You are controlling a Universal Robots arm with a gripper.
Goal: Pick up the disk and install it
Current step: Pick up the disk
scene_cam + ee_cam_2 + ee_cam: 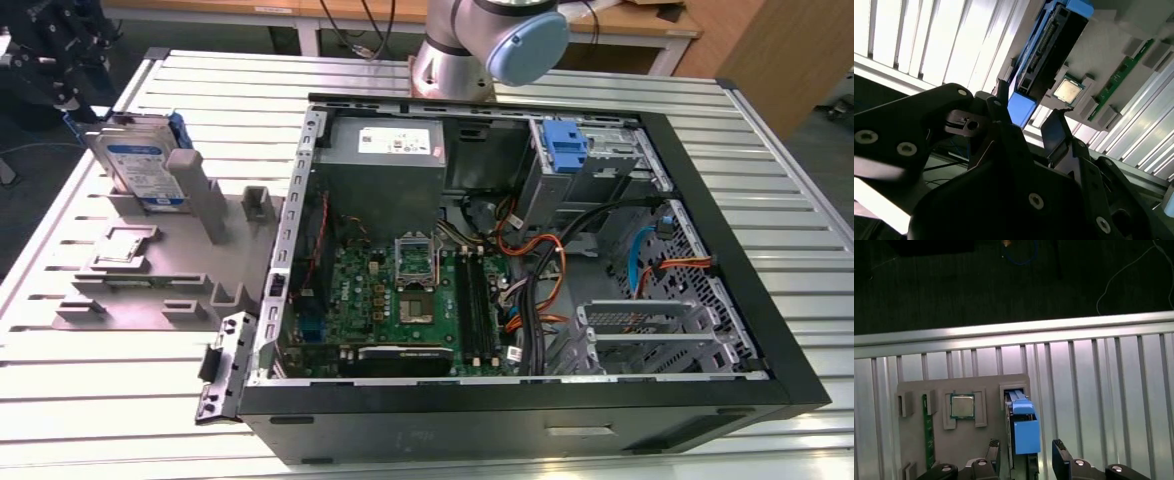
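Standing on edge in a slot of the grey holder (147, 292), the disk (140, 165) sits at the exterior view's left, apart from the open computer case (534, 430) that lies on the ribbed metal tabletop (214, 90). Its white-and-blue label faces the exterior camera, and the blue frame runs along its edges.

The gripper (1025, 449) hangs just above the disk with its fingers (1059, 452) spread, one on each side of the frame's upper end. In the first wrist view a narrow gap shows between each finger and the frame, so nothing is pinched.

In both wrist views a square processor chip (962, 406) lies in a recess of the holder beside the disk, and a green memory stick (929, 432) stands in a slot on the chip's other side.

Inside the case a green circuit board (400, 290) covers the floor. A grey power-supply box (387, 145) with a white sticker sits at the back, and a bare blue bracket (567, 145) stands in a bay toward the exterior view's right. Orange and black cables (547, 270) run between the board and the bays. The arm (487, 40) rises behind the case.
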